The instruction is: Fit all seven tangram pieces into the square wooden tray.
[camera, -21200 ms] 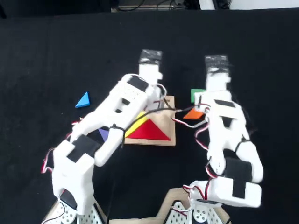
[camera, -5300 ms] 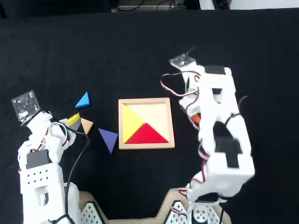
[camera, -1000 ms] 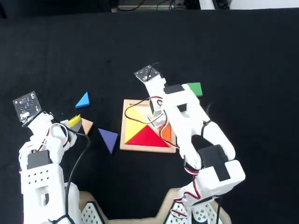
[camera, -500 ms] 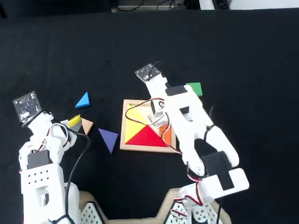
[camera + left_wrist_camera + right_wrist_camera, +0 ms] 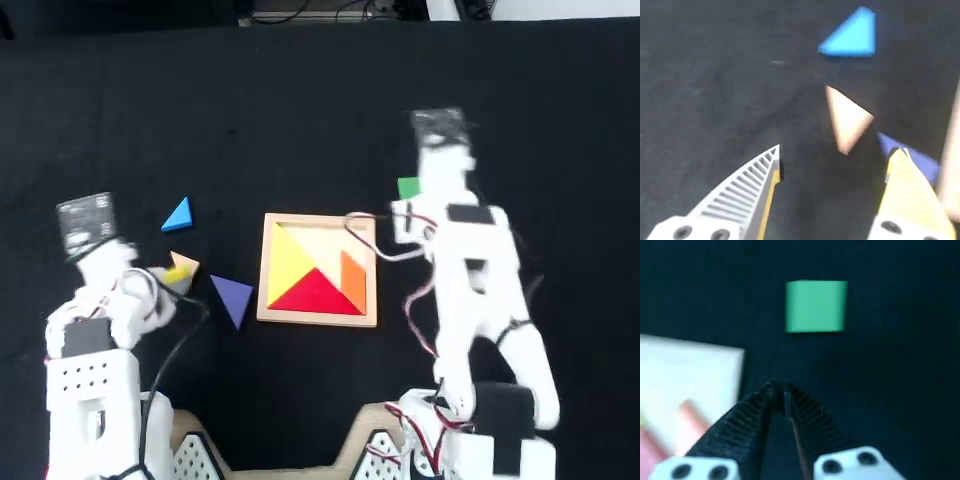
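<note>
Scene: Two white robot arms are working over a black tabletop, seen from above, with a square wooden tray lying between them.

Tray contents: A yellow triangle, a red triangle and an orange piece are sitting inside, the orange one against the right-hand wall. Pale bare wood is showing in the far part.

Loose pieces: Four are lying outside (so three of seven look placed). A green square is lying just beyond the tray's far right corner. A small blue triangle, a tan triangle and a purple triangle are lying to the left of the tray.

Right gripper: Its jaws are pressing together on nothing. It is hanging over bare tabletop beside the tray corner, pointing toward the green square.

Left gripper: Its jaws are spreading wide, with the tan triangle's near tip lying between the fingertips. Contact cannot be told.

Step in hand: Each arm seems to be moving between pieces, the right backing away from the tray after setting the orange piece and the left passing the tan triangle toward the purple one.

Next move: The right gripper would need to open before lowering over the square. The left would need to lower and close on the purple triangle's edges.

Edges and room: The green square is lying in open tabletop. The purple triangle is lying near the left gripper's yellow finger and could get nudged. Any carried piece is going to need lifting over the tray's raised rim and turning to suit the angular gap.
</note>
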